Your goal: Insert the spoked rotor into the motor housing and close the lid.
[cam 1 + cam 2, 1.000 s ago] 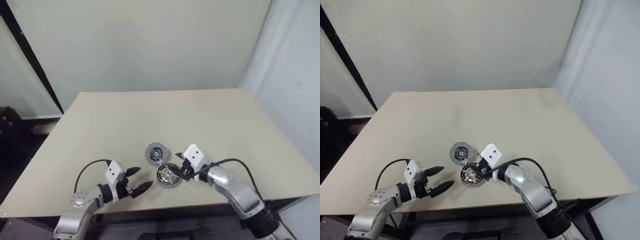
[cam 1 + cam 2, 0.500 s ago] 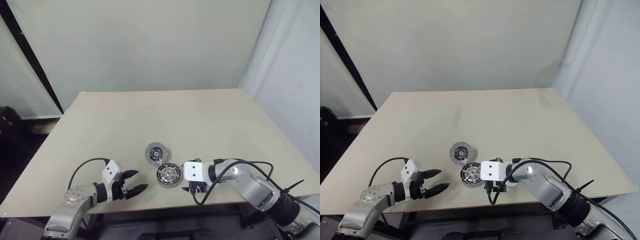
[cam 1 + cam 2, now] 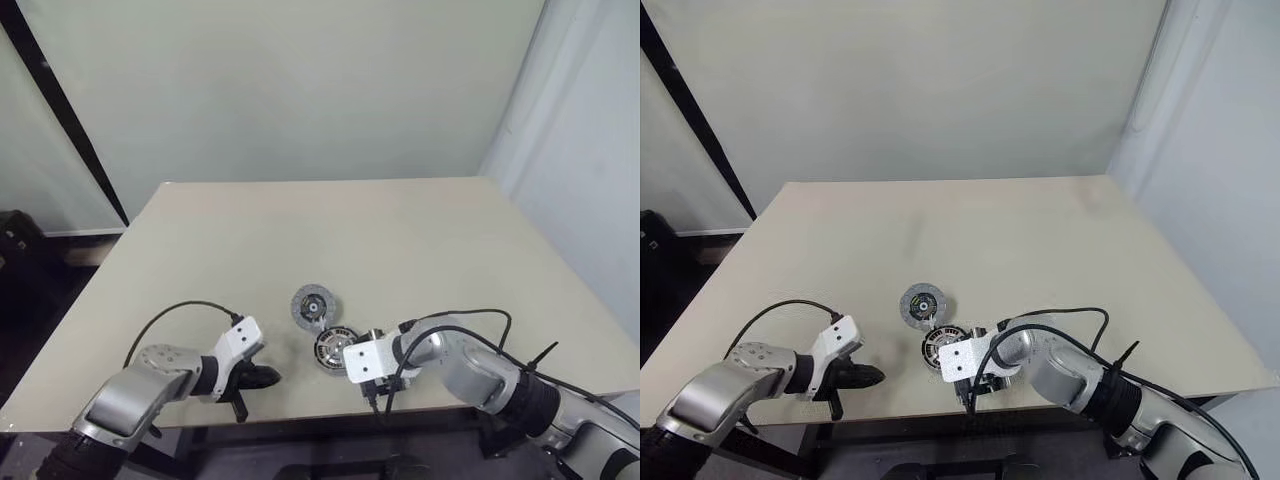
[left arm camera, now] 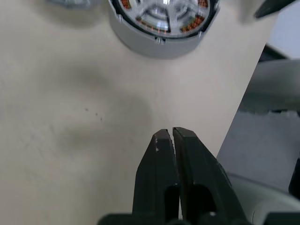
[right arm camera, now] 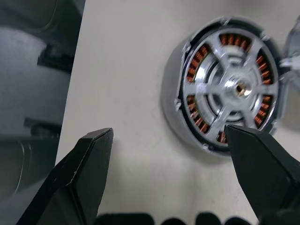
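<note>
The left gripper [image 4: 169, 133] hung over the table [image 3: 420, 230] near its front edge, its black fingers pressed together on nothing. Right of it, the lid [image 3: 313, 304] lay flat, the motor housing [image 5: 225, 86] just in front of it, copper windings showing between silver spokes. The right gripper [image 5: 187, 154] hovered beside the housing, fingers spread wide and empty.

silver-grey arms, white wrist blocks, looping black cables; each end effector [image 4: 169, 133] has 2 tapered black fingers.
</note>
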### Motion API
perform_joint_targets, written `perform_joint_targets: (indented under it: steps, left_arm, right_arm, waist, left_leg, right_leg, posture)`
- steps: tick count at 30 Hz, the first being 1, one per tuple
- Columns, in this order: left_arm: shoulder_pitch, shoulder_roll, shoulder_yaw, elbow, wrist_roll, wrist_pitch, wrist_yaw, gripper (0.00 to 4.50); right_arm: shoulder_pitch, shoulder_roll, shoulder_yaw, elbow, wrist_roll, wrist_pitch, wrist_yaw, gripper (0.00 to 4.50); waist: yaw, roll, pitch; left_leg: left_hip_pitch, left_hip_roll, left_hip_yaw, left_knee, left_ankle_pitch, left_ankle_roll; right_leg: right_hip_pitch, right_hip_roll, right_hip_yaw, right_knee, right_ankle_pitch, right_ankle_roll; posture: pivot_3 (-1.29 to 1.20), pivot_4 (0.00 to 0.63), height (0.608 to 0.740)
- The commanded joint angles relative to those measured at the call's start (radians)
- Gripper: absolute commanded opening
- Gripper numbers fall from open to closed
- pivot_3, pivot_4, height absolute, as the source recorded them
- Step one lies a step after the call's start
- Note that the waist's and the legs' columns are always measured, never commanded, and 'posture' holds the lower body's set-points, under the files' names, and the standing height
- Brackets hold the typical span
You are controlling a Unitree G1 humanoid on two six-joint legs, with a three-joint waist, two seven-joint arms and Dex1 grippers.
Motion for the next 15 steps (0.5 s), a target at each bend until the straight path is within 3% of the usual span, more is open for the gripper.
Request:
perform_joint_targets:
  steps: [1, 10, 13, 15]
  left_arm:
    - [-0.031, 0.011, -0.013, -0.038, 0.009, 0.021, 0.009, 0.03]
    - [-0.036, 0.003, -0.021, -0.037, 0.012, 0.017, 0.029, 0.03]
    - [-0.032, 0.001, -0.019, -0.038, 0.009, 0.014, 0.036, 0.0]
    - [-0.031, 0.0, -0.017, -0.038, 0.008, 0.012, 0.039, 0.0]
  right_arm:
    - [-0.036, 0.017, 0.009, 0.003, -0.052, -0.016, 0.029, 4.16]
    - [-0.04, 0.064, 0.019, 0.045, -0.118, -0.045, 0.059, 4.16]
    - [-0.037, 0.079, 0.016, 0.076, -0.133, -0.06, 0.05, 3.56]
    - [-0.034, 0.088, 0.01, 0.094, -0.143, -0.068, 0.043, 2.91]
  waist:
    - [0.0, 0.0, 0.0]
    - [0.0, 0.0, 0.0]
    - [0.0, 0.0, 0.0]
    - [0.0, 0.0, 0.0]
  left_leg:
    - [0.0, 0.0, 0.0, 0.0, 0.0, 0.0]
    - [0.0, 0.0, 0.0, 0.001, 0.0, 0.0]
    - [0.0, 0.0, 0.0, 0.001, 0.0, 0.0]
    - [0.0, 0.0, 0.0, 0.001, 0.0, 0.0]
  right_leg:
    - [0.0, 0.0, 0.0, 0.0, 0.0, 0.0]
    - [0.001, 0.0, 0.0, 0.0, 0.0, 0.0]
    - [0.001, 0.0, 0.0, 0.0, 0.0, 0.0]
    - [0.001, 0.0, 0.0, 0.0, 0.0, 0.0]
  posture:
    - [0.0, 0.0, 0.74]
    - [0.0, 0.0, 0.74]
    - [0.0, 0.0, 0.74]
    - [0.0, 0.0, 0.74]
